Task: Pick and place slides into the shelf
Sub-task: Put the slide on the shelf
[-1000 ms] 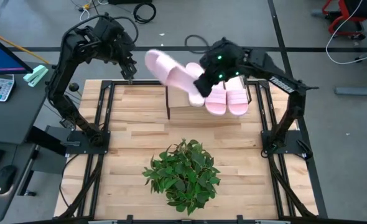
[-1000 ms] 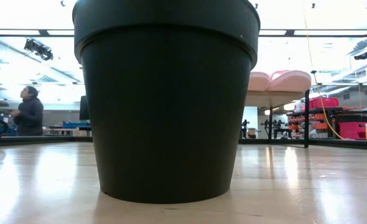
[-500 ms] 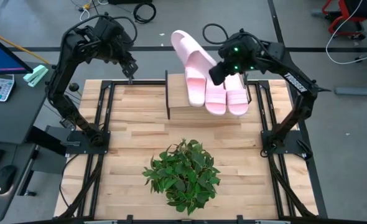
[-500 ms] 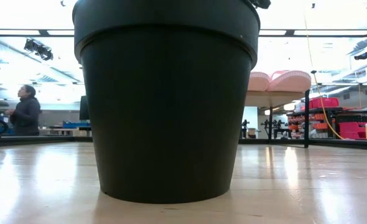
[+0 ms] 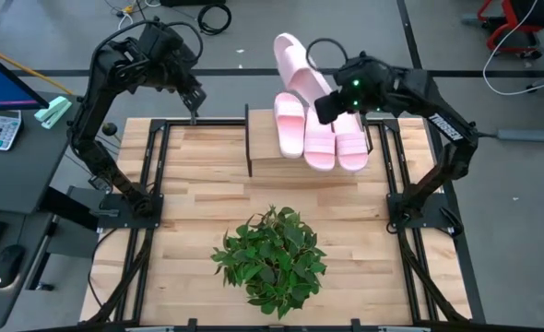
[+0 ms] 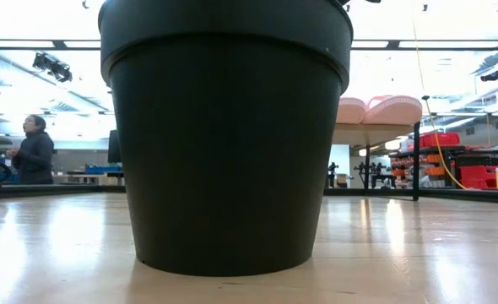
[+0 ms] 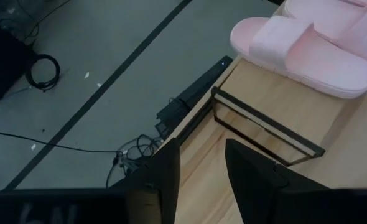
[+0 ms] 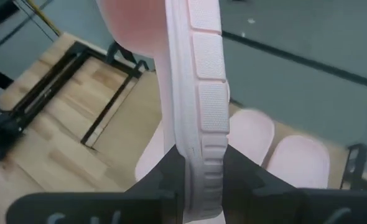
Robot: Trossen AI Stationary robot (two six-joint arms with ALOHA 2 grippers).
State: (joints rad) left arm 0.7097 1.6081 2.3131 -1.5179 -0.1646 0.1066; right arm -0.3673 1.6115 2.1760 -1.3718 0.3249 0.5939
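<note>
Three slides (image 5: pixel 320 138) on shelf (image 5: pixel 265 157)

Wooden tabletop (image 5: pixel 189 212), black frame rails along left and right edges. Shelf (image 5: pixel 265 155) stands at far edge, near middle. Three pink slides (image 5: pixel 320 140) lie side by side on shelf top, touching, toward its right end. Potted plant (image 5: pixel 272 256) stands near front edge, roughly centred.
</note>
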